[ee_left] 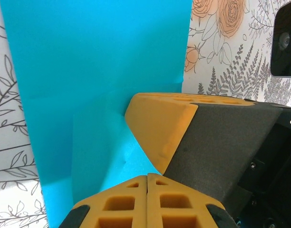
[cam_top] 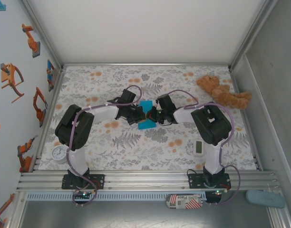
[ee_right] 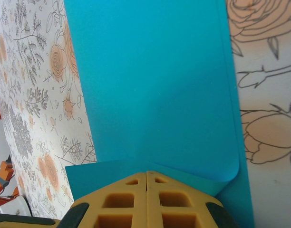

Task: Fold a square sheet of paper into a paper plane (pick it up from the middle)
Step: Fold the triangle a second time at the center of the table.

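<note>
Hemmed in by silver aluminium frame rails (cam_top: 145,64) at the far and near edges, with a white wall on the left and a grey one on the right. Plenty of bare floral-printed tablecloth (cam_top: 102,85) toward the far edge and the far left corner. Sprawled in the far right corner, a brown plush teddy bear (cam_top: 224,92). Beside the right arm's upright, a small white rectangular timer (cam_top: 198,147); beside the left arm's, a round white dial (cam_top: 59,154). Both well apart from the middle. Less room at the centre, with the two forearms angled inward and nearly meeting.

At mid-table, between the two tools: the thin bright cyan-blue square sheet of paper (cam_top: 146,124), partly folded. Reaching it from the left, the left gripper (cam_top: 139,115); from the right, the right gripper (cam_top: 154,116), tips just beside each other over the sheet's middle.

From the left wrist: left gripper (ee_left: 148,178) with yellow pads pressed flush together, no gap, against the sheet (ee_left: 102,71). Just beyond, one yellow finger (ee_left: 160,123) of the right gripper bearing on the same paper.

From the right wrist: right gripper (ee_right: 146,175) likewise closed tight. Sheet (ee_right: 155,85) with a flap doubled over near the tips and one corner curled up at the right. Unclear whether any paper is nipped between either pair of pads.
</note>
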Robot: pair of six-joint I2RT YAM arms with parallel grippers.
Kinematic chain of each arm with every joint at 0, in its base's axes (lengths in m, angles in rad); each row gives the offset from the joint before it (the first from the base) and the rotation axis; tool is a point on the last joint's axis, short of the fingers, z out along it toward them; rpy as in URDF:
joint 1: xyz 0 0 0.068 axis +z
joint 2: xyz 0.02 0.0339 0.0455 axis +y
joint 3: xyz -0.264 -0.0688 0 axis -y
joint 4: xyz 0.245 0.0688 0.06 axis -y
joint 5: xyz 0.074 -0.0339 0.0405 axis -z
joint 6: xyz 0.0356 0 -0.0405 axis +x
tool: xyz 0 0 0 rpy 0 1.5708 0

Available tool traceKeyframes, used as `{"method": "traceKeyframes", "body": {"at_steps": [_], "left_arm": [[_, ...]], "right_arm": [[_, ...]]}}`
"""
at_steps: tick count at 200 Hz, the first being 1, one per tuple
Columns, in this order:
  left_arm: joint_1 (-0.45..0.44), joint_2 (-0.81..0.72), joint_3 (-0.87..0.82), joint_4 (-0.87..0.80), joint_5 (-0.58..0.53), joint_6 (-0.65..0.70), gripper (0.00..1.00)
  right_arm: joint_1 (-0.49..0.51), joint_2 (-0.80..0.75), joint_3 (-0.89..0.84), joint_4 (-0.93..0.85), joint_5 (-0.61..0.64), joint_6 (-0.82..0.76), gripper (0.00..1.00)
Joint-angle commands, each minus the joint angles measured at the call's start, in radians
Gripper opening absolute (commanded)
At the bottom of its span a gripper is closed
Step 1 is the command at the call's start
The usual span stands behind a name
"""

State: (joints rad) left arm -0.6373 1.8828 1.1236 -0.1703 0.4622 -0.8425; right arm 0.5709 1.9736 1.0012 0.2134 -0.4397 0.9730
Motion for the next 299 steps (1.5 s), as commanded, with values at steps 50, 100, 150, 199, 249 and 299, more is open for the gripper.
{"method": "traceKeyframes", "body": {"at_steps": [50, 100, 150, 199, 249, 299], "left_arm": [[-0.006, 0.037, 0.004, 0.002, 0.007, 0.0, 0.02], [-0.006, 0.049, 0.004, 0.001, 0.055, -0.001, 0.01], [-0.018, 0.019, -0.016, -0.01, 0.038, -0.004, 0.01], [-0.026, 0.038, -0.026, -0.016, 0.023, -0.004, 0.01], [-0.024, 0.042, -0.026, -0.046, -0.009, 0.02, 0.01], [-0.016, 0.038, -0.045, -0.04, -0.014, 0.025, 0.0]], "right_arm": [[-0.002, 0.059, -0.042, -0.139, 0.101, 0.01, 0.0], [-0.002, 0.063, -0.038, -0.143, 0.099, 0.01, 0.0], [-0.002, 0.065, -0.037, -0.147, 0.102, 0.01, 0.0], [-0.001, 0.071, -0.033, -0.152, 0.1, 0.01, 0.0], [-0.002, 0.073, -0.03, -0.155, 0.098, 0.009, 0.0], [-0.003, 0.073, -0.034, -0.155, 0.098, 0.007, 0.0]]}}
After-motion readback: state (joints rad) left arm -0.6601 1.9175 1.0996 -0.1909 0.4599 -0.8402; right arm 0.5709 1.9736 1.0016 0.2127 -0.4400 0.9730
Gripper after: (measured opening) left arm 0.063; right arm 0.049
